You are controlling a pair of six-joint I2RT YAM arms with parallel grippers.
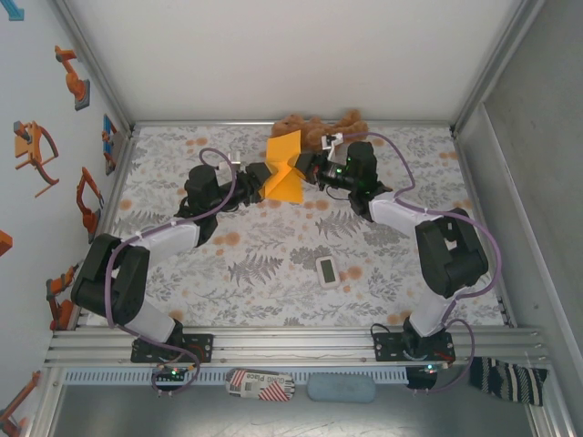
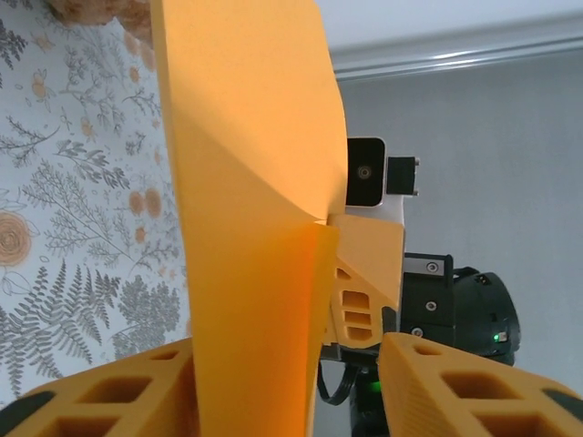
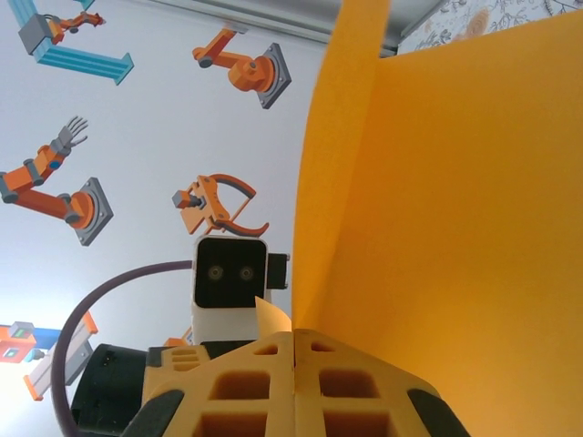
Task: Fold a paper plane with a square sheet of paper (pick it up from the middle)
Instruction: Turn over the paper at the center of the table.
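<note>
Handling: thin and, by the look of it, very light and limp, stiff only along its creases. A hard squeeze would crumple it, a pull between two grips could tear it, and a loose pinch may let it slip.
Where to hold: close to the middle fold, where the layers double up; free flaps and edges would likely buckle.
Look: the square sheet of paper is plain matte orange, bent into two panels that meet at a sharp crease, one flap standing upward. It is not yet a pointed dart.
Place: held clear of the bench at its far middle, between both arms, just in front of a brown plush toy.
Right gripper: clenched on the sheet, which rises from between the pressed-together fingers.
Left gripper: jaws apart astride the sheet with a gap at one finger, so not clamping.
</note>
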